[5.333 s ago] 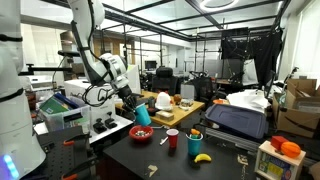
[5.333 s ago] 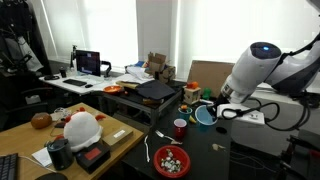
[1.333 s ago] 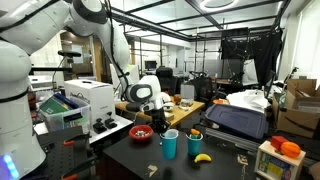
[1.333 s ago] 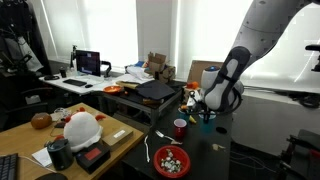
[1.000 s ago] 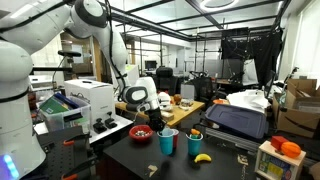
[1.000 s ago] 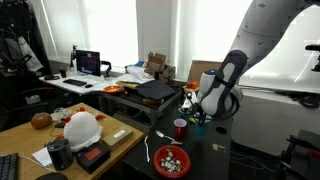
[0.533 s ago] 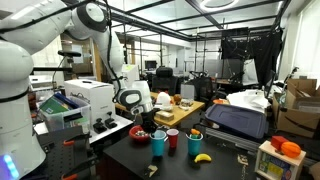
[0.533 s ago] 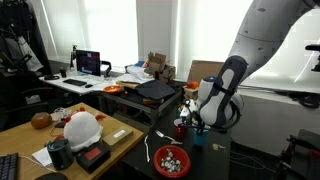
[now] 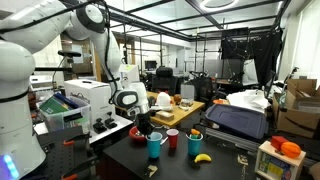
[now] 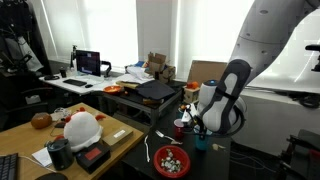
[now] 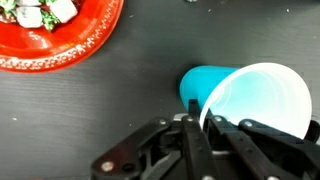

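A light blue plastic cup (image 11: 240, 98) fills the right half of the wrist view, and my gripper (image 11: 207, 128) is shut on its rim, one finger inside and one outside. In both exterior views the blue cup (image 9: 155, 146) (image 10: 201, 138) sits low over the dark table (image 9: 190, 166), held by the gripper (image 9: 148, 133) at its top edge. A red bowl (image 11: 60, 33) with small pieces in it lies at the upper left of the wrist view. Just beside the blue cup stands a red cup (image 9: 172, 139) (image 10: 179, 128).
A second blue cup (image 9: 195, 142) with things in it and a banana (image 9: 203, 157) lie further along the table. The red bowl (image 10: 171, 160) sits near the table's edge. A white machine (image 9: 82, 100), a plastic bin (image 9: 238, 120) and a wooden crate (image 9: 278, 160) surround the area.
The arm has carried the blue cup a little sideways and lower toward the table, ending near the red bowl. The gripper has stayed shut on the rim.
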Available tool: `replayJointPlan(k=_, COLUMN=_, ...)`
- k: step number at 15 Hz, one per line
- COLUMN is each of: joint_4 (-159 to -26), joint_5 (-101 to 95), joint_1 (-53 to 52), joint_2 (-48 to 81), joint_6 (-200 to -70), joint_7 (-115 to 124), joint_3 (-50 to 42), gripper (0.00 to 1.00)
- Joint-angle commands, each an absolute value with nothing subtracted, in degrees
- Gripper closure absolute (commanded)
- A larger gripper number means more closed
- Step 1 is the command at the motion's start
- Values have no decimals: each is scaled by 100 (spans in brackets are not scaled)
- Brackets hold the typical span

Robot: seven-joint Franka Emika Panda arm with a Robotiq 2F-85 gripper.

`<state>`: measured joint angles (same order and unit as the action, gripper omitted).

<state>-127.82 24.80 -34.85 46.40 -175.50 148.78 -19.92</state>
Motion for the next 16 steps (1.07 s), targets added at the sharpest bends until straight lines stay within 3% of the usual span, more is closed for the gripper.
replayJointPlan(k=1, joint_4=-12975, joint_5=2440, joint_1=-3636, joint_2=4513, joint_6=-17616, joint_7=14929, joint_3=-2070, gripper=99)
replayJointPlan(k=2, joint_4=-12984, joint_5=2449, joint_1=-3674, joint_2=4523, joint_6=-17672, joint_7=14929, joint_3=-2085, gripper=71)
replayJointPlan(k=3, joint_4=-12979, joint_5=2450, joint_1=-3710, joint_2=4536, joint_6=-17690, joint_7=14929, joint_3=-2102, gripper=70)
replayJointPlan(k=12, joint_4=-13236, joint_5=1945, joint_1=-3943, joint_2=4200, joint_6=-17479, joint_7=14842, joint_3=-2467, gripper=4)
replayJointPlan(k=16, joint_4=-13493, joint_5=1492, joint_1=-3874, joint_2=3731, joint_6=-17476, joint_7=14559, joint_3=-2644, gripper=0)
